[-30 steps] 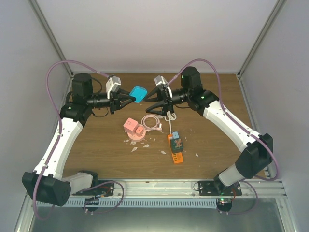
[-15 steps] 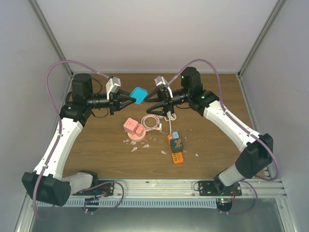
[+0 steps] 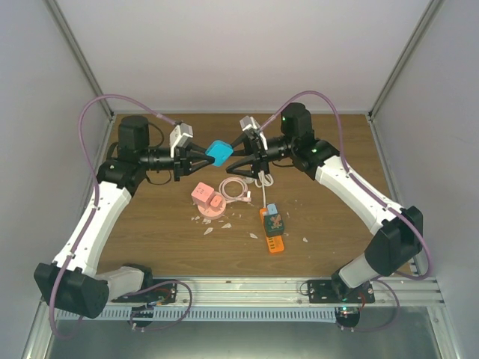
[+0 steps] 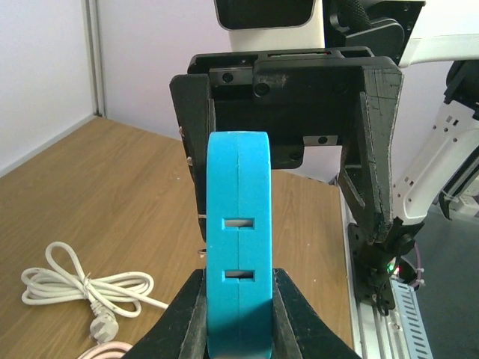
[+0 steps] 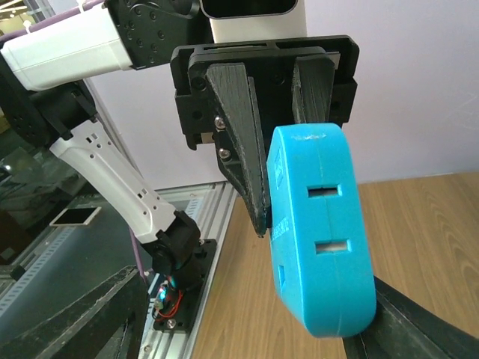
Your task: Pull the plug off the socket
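The left gripper (image 3: 206, 155) is clamping a bright blue plastic socket block (image 4: 239, 224) aloft. The right gripper (image 3: 230, 159) is hovering spread beside it, probably needing to grip and pull.

Both arms reach inward, grippers meeting tip to tip.
The left arm (image 3: 93, 217) is bent at the elbow, and its left gripper (image 3: 206, 155) is clamped on a blue adapter (image 3: 218, 152). On the right arm (image 3: 359, 198), the right gripper (image 3: 227, 164) has its jaws spread just beside the adapter.
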### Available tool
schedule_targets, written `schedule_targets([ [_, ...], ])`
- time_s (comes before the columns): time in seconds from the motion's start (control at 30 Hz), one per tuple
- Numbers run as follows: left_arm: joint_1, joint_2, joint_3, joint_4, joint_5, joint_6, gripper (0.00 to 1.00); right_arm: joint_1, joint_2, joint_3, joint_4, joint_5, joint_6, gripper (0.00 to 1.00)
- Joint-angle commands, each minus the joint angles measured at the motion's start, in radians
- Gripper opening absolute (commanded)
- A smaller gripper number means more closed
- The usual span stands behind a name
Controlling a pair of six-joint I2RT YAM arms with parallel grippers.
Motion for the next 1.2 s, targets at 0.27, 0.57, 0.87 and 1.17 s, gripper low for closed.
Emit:
schedule_targets([
  [0.27,-0.005,0.046,-0.004,0.084,-0.115,-0.101,0.00,0.033,-0.003,0.018,0.034,-0.055,-0.005,0.65],
  [0.57,-0.005,0.113,0.008,0.096,-0.077,-0.107,0.00,0.058,0.051,0.091,0.054,-0.119,0.000,0.60],
  [0.87,0.059,0.122,-0.022,0.071,0.047,-0.064,0.00,-0.047,0.111,0.136,0.119,-0.080,0.101,0.83],
  [1.17,0.194,0.198,0.016,0.019,0.095,-0.016,0.00,-0.155,0.171,0.194,0.111,-0.034,0.099,1.00],
])
